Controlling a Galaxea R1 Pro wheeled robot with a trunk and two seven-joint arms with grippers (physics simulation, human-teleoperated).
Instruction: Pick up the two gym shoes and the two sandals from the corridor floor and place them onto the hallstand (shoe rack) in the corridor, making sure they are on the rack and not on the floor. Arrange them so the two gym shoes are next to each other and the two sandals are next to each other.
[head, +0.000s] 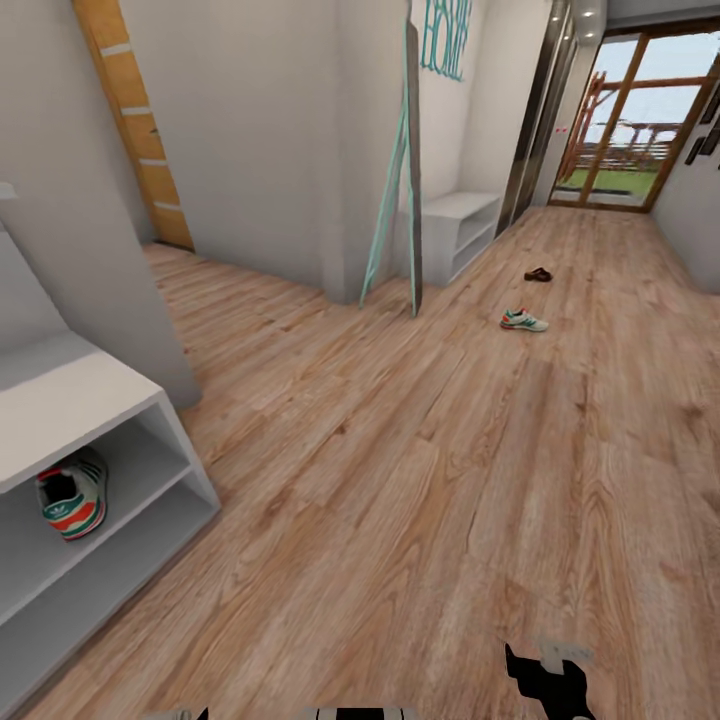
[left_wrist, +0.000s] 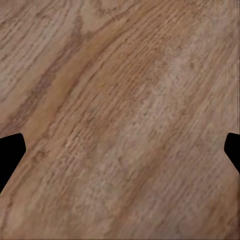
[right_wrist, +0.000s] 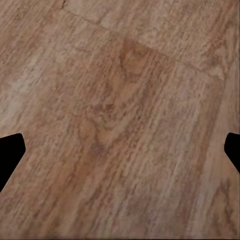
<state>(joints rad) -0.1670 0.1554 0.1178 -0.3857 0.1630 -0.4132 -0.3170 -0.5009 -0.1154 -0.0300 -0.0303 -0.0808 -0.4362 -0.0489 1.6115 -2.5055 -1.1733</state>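
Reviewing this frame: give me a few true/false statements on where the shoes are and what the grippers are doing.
1. A white lace-up sneaker with green stripes sits in a slot of the pale-grey hallstand. True.
2. Both sneakers are racked. False: a second sneaker lies on the wood-plank corridor floor.
3. A small brown sandal lies on the floor beyond that sneaker. True.
4. The left gripper holds a shoe. False: open over bare floor.
5. The right gripper is shut. False: open.

One gym shoe (head: 72, 494) stands heel-out in the upper slot of the pale-grey hallstand (head: 70, 400). Another gym shoe (head: 523, 320) and a brown sandal (head: 538, 274) lie apart on the wood-grain corridor floor (head: 400, 480).
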